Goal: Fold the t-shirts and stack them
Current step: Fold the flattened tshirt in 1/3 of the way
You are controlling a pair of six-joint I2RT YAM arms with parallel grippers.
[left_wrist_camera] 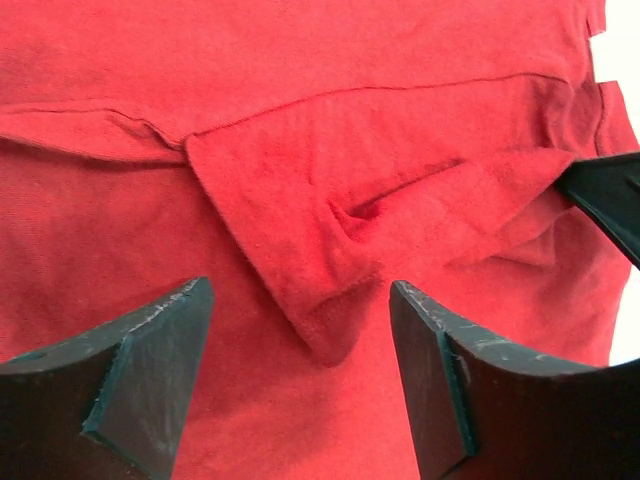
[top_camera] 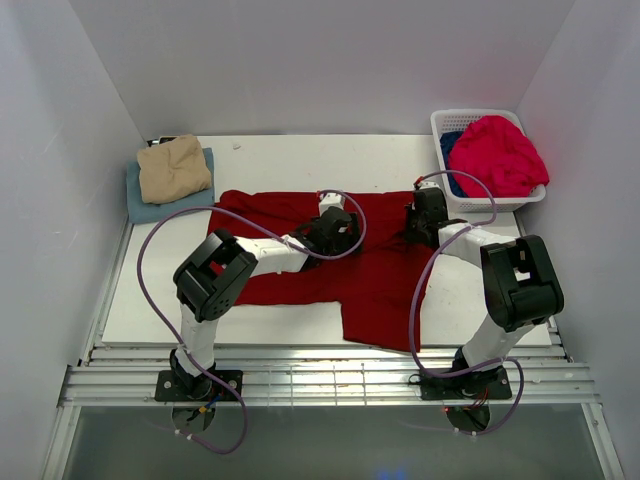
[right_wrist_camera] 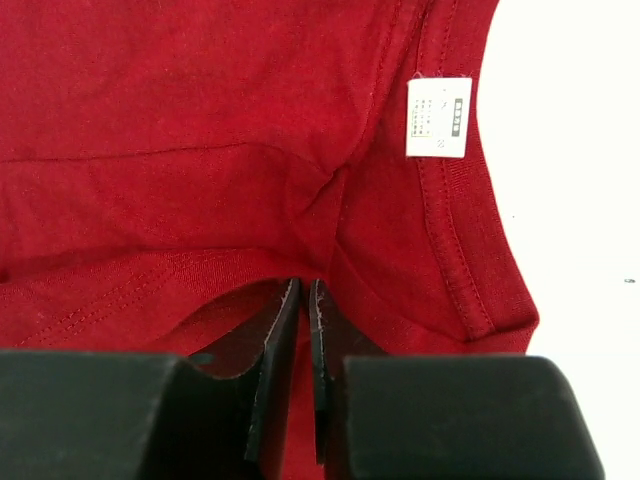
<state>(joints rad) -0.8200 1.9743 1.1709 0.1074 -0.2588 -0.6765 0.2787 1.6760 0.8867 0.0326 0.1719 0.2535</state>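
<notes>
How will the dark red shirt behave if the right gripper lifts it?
Likely floppy: the shirt bunches into creases where the right gripper pinches it. Probably light: thin cloth lying flat. Pushed, it should wrinkle rather than slide.

Deep blue shirt (top_camera: 451, 140), mostly hidden in basket (top_camera: 470, 113); label (right_wrist_camera: 439, 117) print, unreadable

Black-and-white arms (top_camera: 215, 275), purple cables (top_camera: 140, 262), black end effector fingers (left_wrist_camera: 140, 380)
</notes>
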